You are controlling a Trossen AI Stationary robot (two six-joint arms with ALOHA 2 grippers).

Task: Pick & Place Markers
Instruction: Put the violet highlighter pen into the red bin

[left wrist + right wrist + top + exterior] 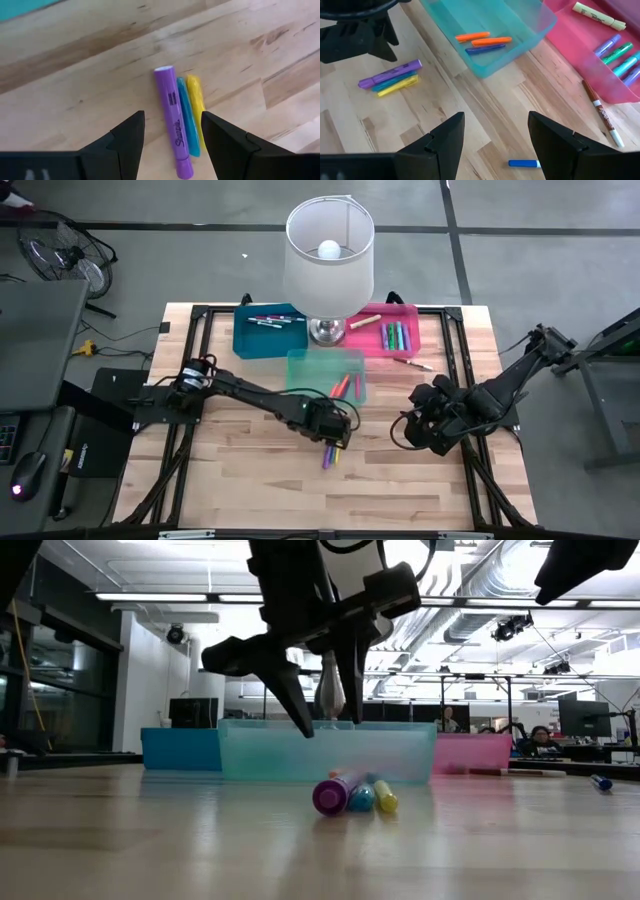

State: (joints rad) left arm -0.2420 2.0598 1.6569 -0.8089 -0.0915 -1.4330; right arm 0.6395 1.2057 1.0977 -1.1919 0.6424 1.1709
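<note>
Three markers lie side by side on the wooden table: purple (172, 125), blue (187, 117) and yellow (197, 102). They also show in the high view as one small bunch (330, 456). My left gripper (172, 132) hangs open right above them, pointing steeply down, one finger on each side of the bunch and clear of it (328, 725). My right gripper (495, 122) is open and holds nothing; it waits over the table's right half (420, 430). Behind the bunch stands a clear teal bin (325, 375), with two orange markers (482, 39) and a dark one in it.
A lamp (330, 260) stands at the far middle, between a blue bin (268, 332) and a pink bin (385, 330) holding several markers. A loose marker (600, 112) lies near the pink bin, and a small blue cap (522, 163) lies near my right gripper.
</note>
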